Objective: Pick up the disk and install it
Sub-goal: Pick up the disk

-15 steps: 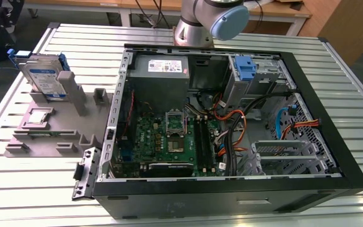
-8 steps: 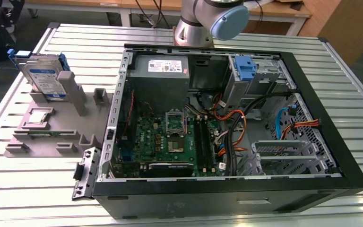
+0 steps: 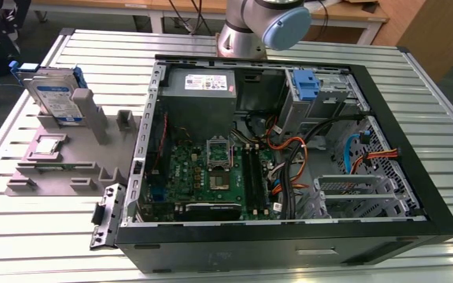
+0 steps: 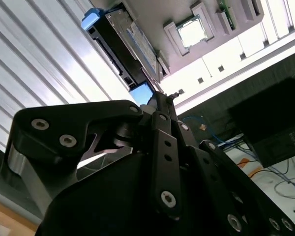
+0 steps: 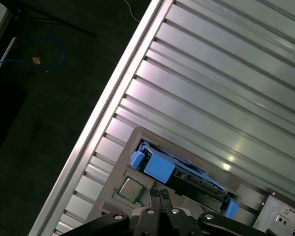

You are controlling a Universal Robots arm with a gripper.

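Note:
The disk [image 3: 57, 94] is a silver drive with a white-and-blue label and blue rails. It stands on edge in a slot of the grey holder [image 3: 61, 171] on the exterior view's left. Both wrist views look down on it: the disk [image 4: 132, 42] with its blue rail end, and the disk [image 5: 182, 174] seen edge-on in the holder. My gripper [image 5: 160, 194] hangs well above it, fingers pressed together with nothing between them. The second wrist view has the gripper [image 4: 161, 97] pointing toward the disk's lower end.
The open computer case [image 3: 415, 177] lies to the holder's right on the ribbed metal table [image 3: 447, 124]. A grey cage with a blue latch [image 3: 305, 85] sits at its back. A square processor chip [image 3: 45, 146] rests in the holder. Cables cross the case interior.

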